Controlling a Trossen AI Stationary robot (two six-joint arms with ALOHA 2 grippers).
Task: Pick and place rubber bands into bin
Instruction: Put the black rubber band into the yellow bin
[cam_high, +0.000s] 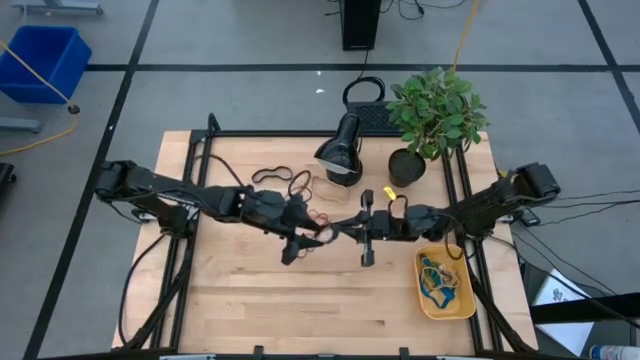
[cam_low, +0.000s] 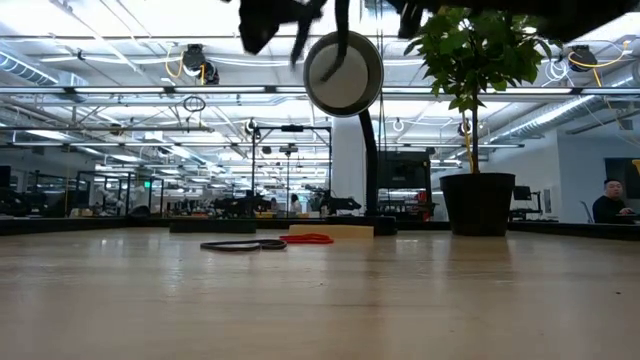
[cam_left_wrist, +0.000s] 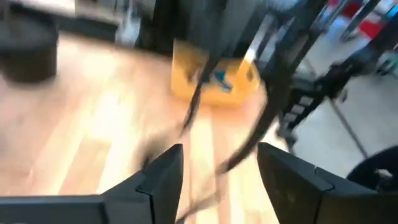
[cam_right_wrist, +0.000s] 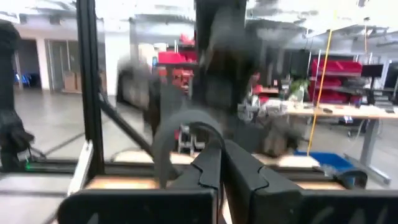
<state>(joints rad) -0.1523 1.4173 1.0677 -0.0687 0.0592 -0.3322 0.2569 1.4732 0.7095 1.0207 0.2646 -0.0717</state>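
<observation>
Above the table's middle, my right gripper (cam_high: 345, 227) (cam_right_wrist: 222, 152) is shut on a black rubber band (cam_right_wrist: 180, 121). My left gripper (cam_high: 312, 238) (cam_left_wrist: 221, 165) faces it, open, and the band's blurred strands (cam_left_wrist: 193, 106) hang just ahead of its fingertips; I cannot tell whether they touch. The yellow bin (cam_high: 445, 300) (cam_left_wrist: 180, 78) sits at the near right with blue and green bands (cam_high: 435, 275) inside. A black band (cam_high: 275, 177) (cam_low: 240, 245), a tan one (cam_high: 325, 187) and a red one (cam_high: 318, 215) (cam_low: 310, 239) lie flat on the wood. My right gripper pinches the black rubber band at one spot of its loop (cam_right_wrist: 214, 144) between its two shut fingertips. The fingers come roughly level from the table's right side. The band is lifted clear of the table, and its free loop arches out beyond the fingertips.
A black desk lamp (cam_high: 340, 150) (cam_low: 343, 72) and a potted plant (cam_high: 432, 115) (cam_low: 470, 60) stand at the far middle and right. A blue crate (cam_high: 45, 60) sits on the floor beyond the table's far left. The table's near half is bare wood (cam_high: 290, 300) except for the yellow bin.
</observation>
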